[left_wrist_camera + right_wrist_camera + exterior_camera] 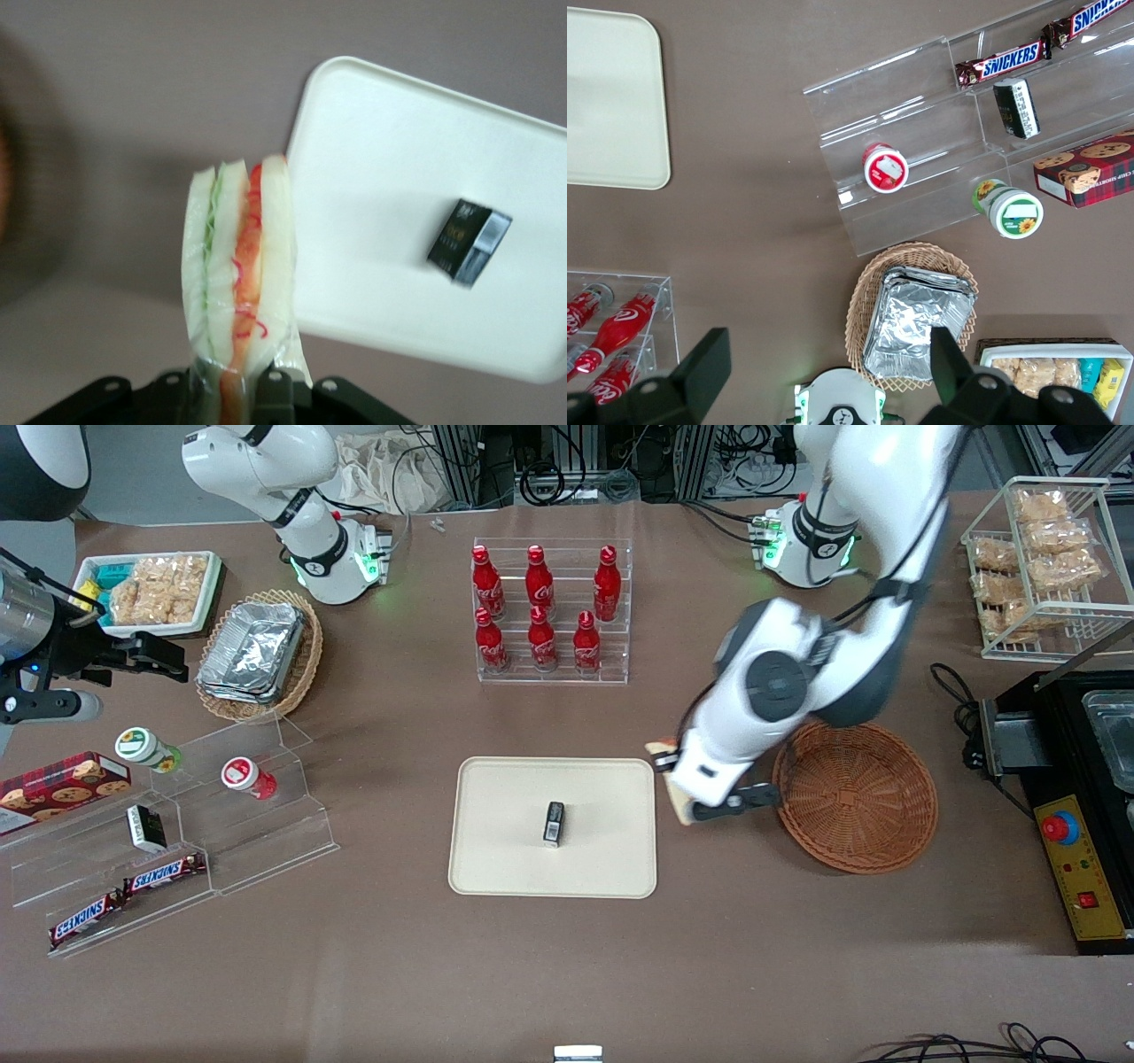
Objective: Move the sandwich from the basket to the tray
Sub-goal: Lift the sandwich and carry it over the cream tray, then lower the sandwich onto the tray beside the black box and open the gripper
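Left arm's gripper hangs above the bare tabletop, in the gap between the tray and the reddish-brown wicker basket; fingers clamped on the sandwich, gripping it at one end with the layered edge facing the wrist camera: white bread, green and orange-red filling. In the front view only a sliver of the sandwich shows past the wrist, just beside the tray's edge, clear of the basket and not over the tray; basket holds nothing. Tray lies flat; a small black box rests on it near the middle. Rack of red cola bottles stands farther from the front camera than the tray.
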{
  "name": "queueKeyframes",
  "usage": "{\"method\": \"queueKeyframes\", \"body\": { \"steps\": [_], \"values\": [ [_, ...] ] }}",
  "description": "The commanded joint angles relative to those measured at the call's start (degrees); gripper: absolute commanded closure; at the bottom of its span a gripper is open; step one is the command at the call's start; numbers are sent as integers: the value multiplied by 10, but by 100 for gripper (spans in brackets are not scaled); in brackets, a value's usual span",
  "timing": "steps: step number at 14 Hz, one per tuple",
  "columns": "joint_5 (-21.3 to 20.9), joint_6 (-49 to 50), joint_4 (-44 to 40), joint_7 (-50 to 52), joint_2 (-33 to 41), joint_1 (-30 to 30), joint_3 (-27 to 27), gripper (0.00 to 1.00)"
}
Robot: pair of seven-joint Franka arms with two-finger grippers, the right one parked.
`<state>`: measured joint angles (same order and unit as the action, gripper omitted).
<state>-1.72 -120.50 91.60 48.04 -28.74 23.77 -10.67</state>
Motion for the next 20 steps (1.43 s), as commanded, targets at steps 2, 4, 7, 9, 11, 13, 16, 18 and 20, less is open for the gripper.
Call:
{"method": "queueKeyframes", "body": {
  "steps": [2, 4, 7, 9, 11, 13, 16, 18, 20],
  "values": [
    [-70, -98, -51, 28, -103, 21, 6, 100],
    [-73, -129, -49, -28, -119, 14, 5, 100],
    [-80, -125, -39, -109, -124, 20, 6, 100],
    [-80, -125, -39, -154, -127, 21, 6, 88],
    [-80, -126, -39, -153, -129, 22, 6, 53],
    [-80, -133, -43, -151, -141, 21, 6, 43],
    [-74, -138, -43, -145, -139, 22, 6, 1],
    [-68, -147, -42, -104, -117, 15, 5, 1],
    [-68, -128, -36, -11, -61, 9, 6, 0]
  ]
}}
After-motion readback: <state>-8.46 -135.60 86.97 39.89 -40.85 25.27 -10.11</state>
